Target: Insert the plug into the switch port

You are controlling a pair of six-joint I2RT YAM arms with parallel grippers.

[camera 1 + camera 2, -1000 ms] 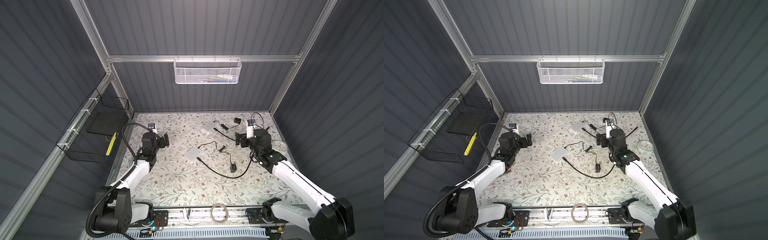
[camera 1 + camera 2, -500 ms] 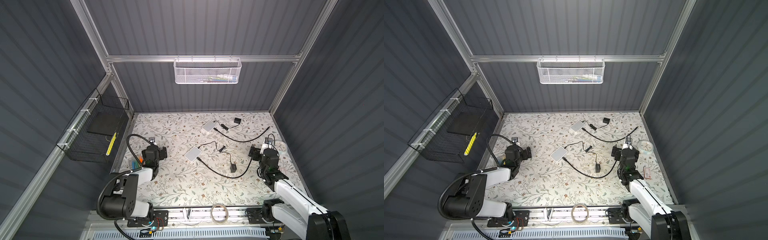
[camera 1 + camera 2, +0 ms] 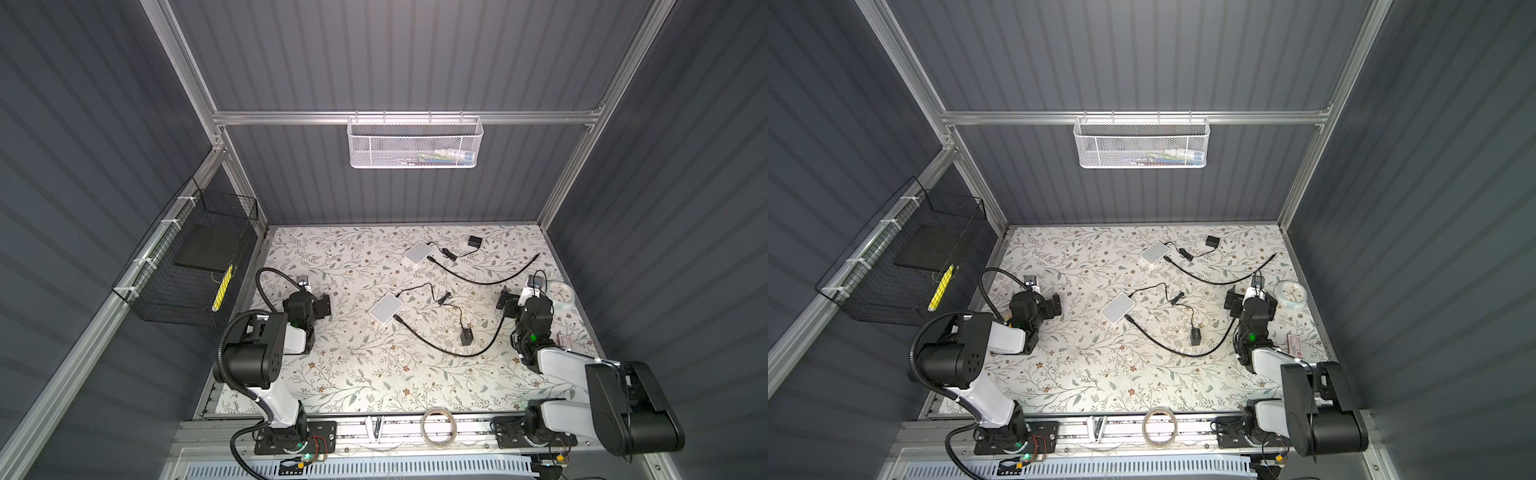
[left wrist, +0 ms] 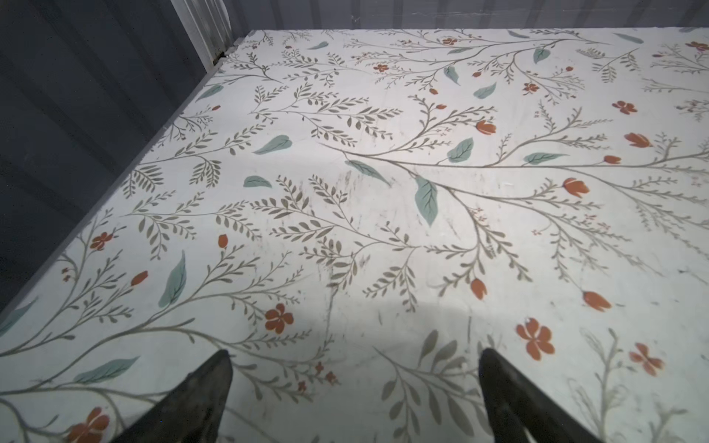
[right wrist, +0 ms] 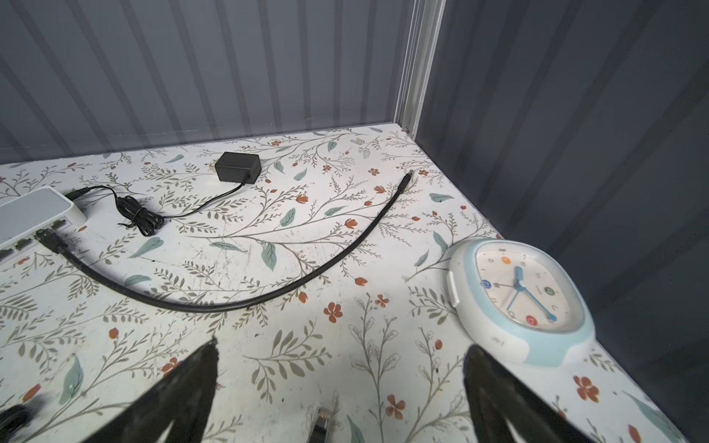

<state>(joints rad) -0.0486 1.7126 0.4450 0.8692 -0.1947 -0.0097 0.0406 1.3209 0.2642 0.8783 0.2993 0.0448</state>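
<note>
Black fingers of the right gripper [image 5: 342, 344] stand spread wide with nothing between them, low over the tabletop [image 3: 353, 382] by its right edge. Just below them, between the two fingers in the wrist view, lies a free plug [image 5: 321, 420]. Its long axis runs roughly in line with the way the gripper points, contacts end away from the camera.

From that plug the cable [image 3: 461, 355] sags toward the near edge, then climbs leftward to the near switch [image 3: 385, 307] in the middle of the tabletop. Its other end looks seated there. I judge this plug to be the one the right arm would take; whichever port it is meant for lies to the gripper's left.

A clock [image 5: 521, 299] sits just beside the right finger, against the right edge. Further out, the far cable [image 5: 215, 307] arcs from the far switch [image 5: 34, 214] to a loose end near the far right corner.

The left gripper [image 4: 355, 351], also spread and empty, sits at the left edge over bare print, well apart from both switches, so the right arm is much the nearer.

A second ago both arms were stretched forward and the right one hid part of the far cable. Now both are folded back toward the near edge and that cable shows whole. Switches and cables lie as they did.
</note>
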